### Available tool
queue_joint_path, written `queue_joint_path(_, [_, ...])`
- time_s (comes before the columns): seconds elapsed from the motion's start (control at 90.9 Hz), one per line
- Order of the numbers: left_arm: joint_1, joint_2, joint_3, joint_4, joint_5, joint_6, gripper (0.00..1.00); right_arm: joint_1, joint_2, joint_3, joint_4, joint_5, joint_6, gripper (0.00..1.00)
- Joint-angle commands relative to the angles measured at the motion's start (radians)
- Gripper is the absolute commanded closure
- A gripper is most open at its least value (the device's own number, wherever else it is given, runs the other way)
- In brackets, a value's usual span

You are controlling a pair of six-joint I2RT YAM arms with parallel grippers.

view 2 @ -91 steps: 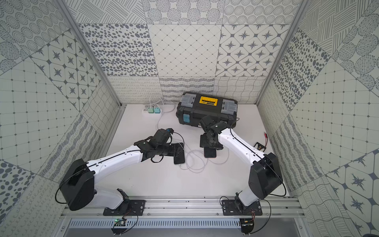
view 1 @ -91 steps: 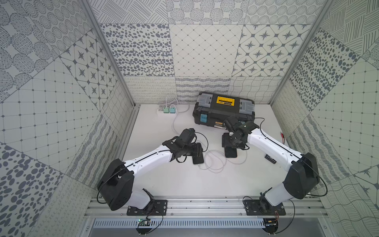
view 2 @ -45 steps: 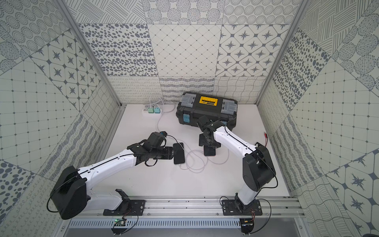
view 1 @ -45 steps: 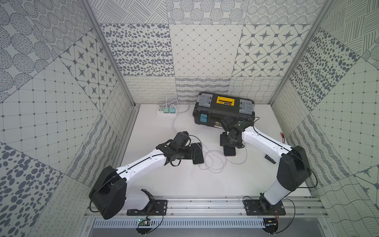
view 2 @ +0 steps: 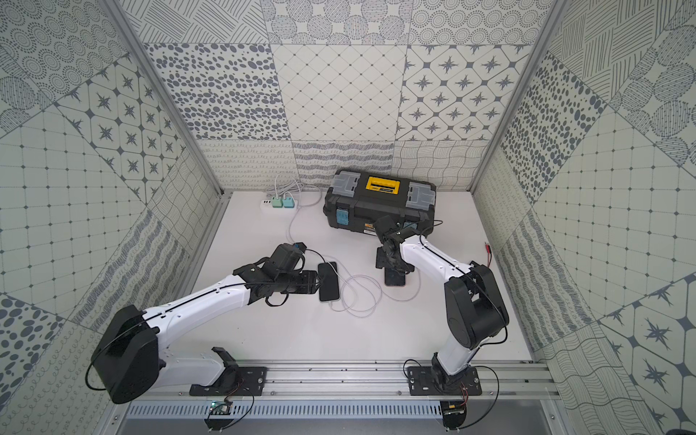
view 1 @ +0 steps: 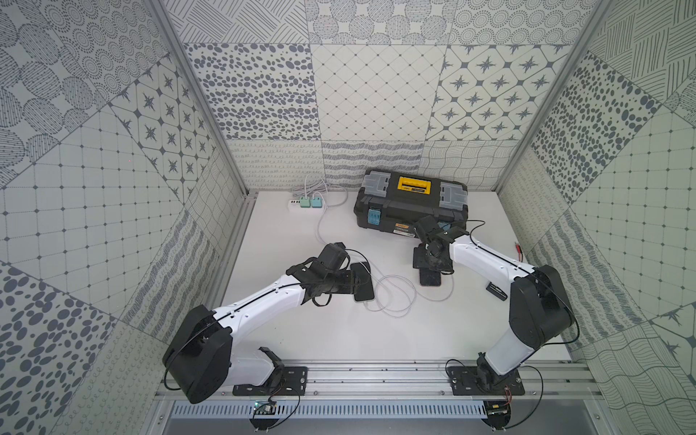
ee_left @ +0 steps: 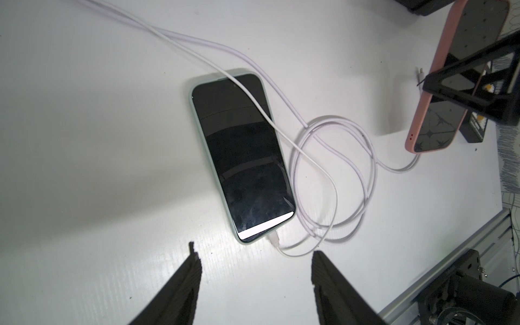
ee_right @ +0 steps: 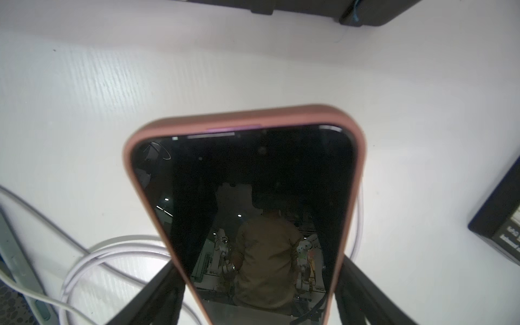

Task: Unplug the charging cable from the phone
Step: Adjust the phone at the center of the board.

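A green-cased phone (ee_left: 244, 157) lies flat, screen up, on the white table, also seen in a top view (view 1: 364, 284). A white charging cable (ee_left: 334, 197) is plugged into its near end by a white plug (ee_left: 274, 240) and loops beside it. My left gripper (ee_left: 256, 254) hovers open just short of that plug, holding nothing. My right gripper (ee_right: 260, 268) is shut on a pink-cased phone (ee_right: 253, 174) across its width, holding it tilted off the table (view 1: 430, 279). A second cable runs past the pink phone's lower end and up along its right side.
A black toolbox (view 1: 410, 207) with a yellow handle stands at the back, close behind the right gripper. A white power strip (view 1: 305, 203) with two green chargers sits back left. A small black object (view 1: 497, 290) lies at the right. The metal rail (view 1: 376, 373) runs along the front.
My left gripper has drawn back to the left. The right arm's elbow has swung inward, and it still holds the pink phone.
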Motion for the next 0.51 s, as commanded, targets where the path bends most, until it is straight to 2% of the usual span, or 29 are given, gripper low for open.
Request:
queue_joint_path(0.0, [0.008, 0.008, 0.008, 0.012, -0.006, -0.011, 0.36, 0.012, -0.02, -0.016, 0.057, -0.006, 0.0, 0.45])
queue_joint_path(0.385, [0.008, 0.076, 0.007, 0.006, 0.01, -0.019, 0.36, 0.115, -0.058, -0.017, 0.038, -0.043, 0.02, 0.45])
queue_joint_path(0.495, [0.008, 0.089, -0.007, 0.022, 0.016, -0.02, 0.4, 0.132, -0.062, -0.005, 0.034, -0.054, 0.028, 0.45])
